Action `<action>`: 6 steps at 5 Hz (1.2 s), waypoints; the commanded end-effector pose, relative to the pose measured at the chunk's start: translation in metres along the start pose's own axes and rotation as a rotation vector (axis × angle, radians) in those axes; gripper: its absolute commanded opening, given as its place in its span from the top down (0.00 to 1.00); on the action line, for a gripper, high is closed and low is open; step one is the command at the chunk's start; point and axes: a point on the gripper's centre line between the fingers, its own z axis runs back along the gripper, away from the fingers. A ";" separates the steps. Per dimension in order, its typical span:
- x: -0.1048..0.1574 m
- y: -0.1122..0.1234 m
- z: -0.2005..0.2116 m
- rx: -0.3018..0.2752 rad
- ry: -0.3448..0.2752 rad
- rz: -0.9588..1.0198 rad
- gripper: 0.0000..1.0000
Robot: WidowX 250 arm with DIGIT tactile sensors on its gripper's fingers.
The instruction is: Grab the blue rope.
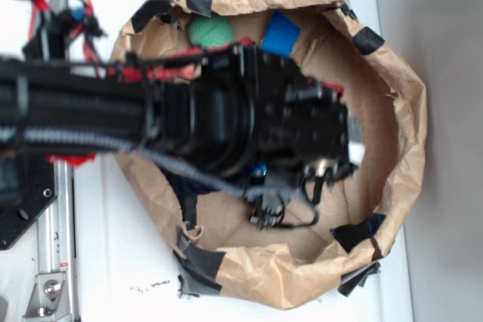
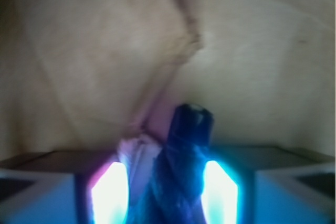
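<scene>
In the wrist view the blue rope [image 2: 181,171], dark navy and twisted with a shiny capped end [image 2: 192,121], stands between my two glowing fingers. My gripper [image 2: 165,184] is closed around it: the right finger [image 2: 220,192] touches the rope. A pale frayed scrap [image 2: 137,153] lies between the rope and the left finger [image 2: 110,195]. In the exterior view my black arm [image 1: 249,115] reaches down into the brown paper bowl [image 1: 392,133] and hides the jaws. A dark stretch of the rope [image 1: 181,186] shows under the arm.
A green ball [image 1: 211,32] and a blue block [image 1: 281,34] lie at the bowl's far side. The bowl's crumpled paper walls, patched with black tape [image 1: 198,262], ring the gripper. The bowl stands on a white table [image 1: 113,262].
</scene>
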 end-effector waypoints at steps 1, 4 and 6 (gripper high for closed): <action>-0.003 0.027 0.034 0.013 -0.122 0.051 1.00; 0.002 0.018 0.142 0.023 -0.291 0.132 1.00; -0.032 0.023 0.169 0.037 -0.266 0.155 1.00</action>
